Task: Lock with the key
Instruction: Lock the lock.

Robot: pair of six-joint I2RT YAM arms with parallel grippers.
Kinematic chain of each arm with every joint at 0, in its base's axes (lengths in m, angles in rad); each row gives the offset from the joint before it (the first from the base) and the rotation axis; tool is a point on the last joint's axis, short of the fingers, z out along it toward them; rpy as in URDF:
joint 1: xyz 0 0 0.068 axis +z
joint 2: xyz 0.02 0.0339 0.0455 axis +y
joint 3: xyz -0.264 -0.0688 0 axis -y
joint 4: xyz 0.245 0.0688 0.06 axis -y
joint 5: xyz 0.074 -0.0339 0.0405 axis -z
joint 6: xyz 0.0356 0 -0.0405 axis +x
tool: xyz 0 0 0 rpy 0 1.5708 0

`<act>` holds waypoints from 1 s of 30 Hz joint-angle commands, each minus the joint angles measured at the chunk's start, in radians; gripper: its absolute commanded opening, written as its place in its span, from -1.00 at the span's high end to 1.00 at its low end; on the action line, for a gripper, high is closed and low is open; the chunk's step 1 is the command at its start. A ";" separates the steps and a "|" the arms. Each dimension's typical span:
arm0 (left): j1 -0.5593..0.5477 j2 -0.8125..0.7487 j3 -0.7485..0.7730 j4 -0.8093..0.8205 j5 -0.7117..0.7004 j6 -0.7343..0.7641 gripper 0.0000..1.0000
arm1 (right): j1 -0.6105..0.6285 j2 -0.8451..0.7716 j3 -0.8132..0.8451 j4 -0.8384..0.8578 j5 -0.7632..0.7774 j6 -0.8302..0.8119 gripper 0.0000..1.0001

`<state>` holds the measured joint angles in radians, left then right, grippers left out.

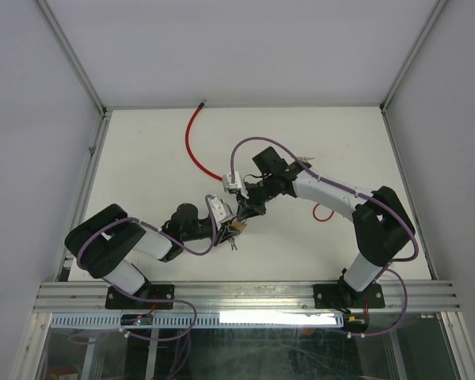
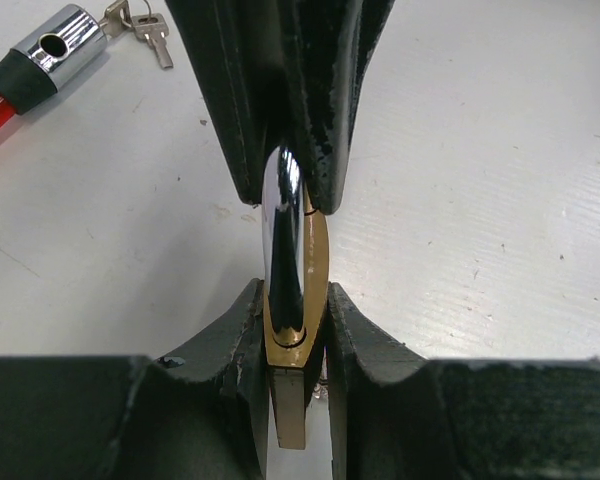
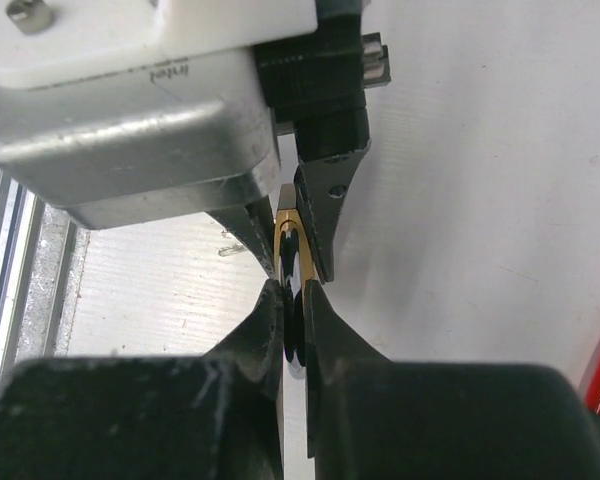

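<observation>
Both grippers clamp one padlock (image 2: 298, 350) mid-table, edge-on between them.

The left gripper (image 2: 293, 312) has its fingers (image 2: 230, 340) narrow and tight on the flat faces of the brass body, whose lower end pokes out below the tips. Straight across, the right gripper (image 3: 292, 300) is nearly closed, its pads (image 2: 332, 120) pinching the top of the chrome shackle (image 2: 283, 230) where it arches out of the brass. The padlock is held above the table (image 1: 340, 142), tips of both grippers almost meeting around it. The keys (image 2: 145, 28) are at the lock, just by the left gripper's fingers; another set lies on the table beside the chrome end (image 2: 60, 40) of a red cable (image 1: 191, 138). Whether the shackle is latched, I cannot tell.
</observation>
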<state>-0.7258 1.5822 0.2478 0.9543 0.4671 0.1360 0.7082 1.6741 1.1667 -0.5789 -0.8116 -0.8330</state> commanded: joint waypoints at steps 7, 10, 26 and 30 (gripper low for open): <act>-0.002 -0.129 0.037 -0.105 -0.030 0.009 1.00 | -0.090 0.063 -0.078 -0.142 0.382 -0.079 1.00; -0.002 -0.109 0.048 -0.118 -0.034 0.016 1.00 | -0.090 0.060 -0.086 -0.147 0.354 -0.115 1.00; -0.006 -0.071 0.056 -0.111 -0.083 0.030 1.00 | 0.040 0.170 -0.069 -0.196 0.190 -0.079 1.00; -0.004 -0.090 0.036 -0.082 -0.103 0.030 1.00 | 0.042 0.213 -0.069 -0.206 0.188 -0.056 1.00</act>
<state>-0.7265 1.5116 0.2848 0.7677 0.4446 0.1143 0.7025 1.7287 1.1866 -0.6357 -0.7990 -0.9474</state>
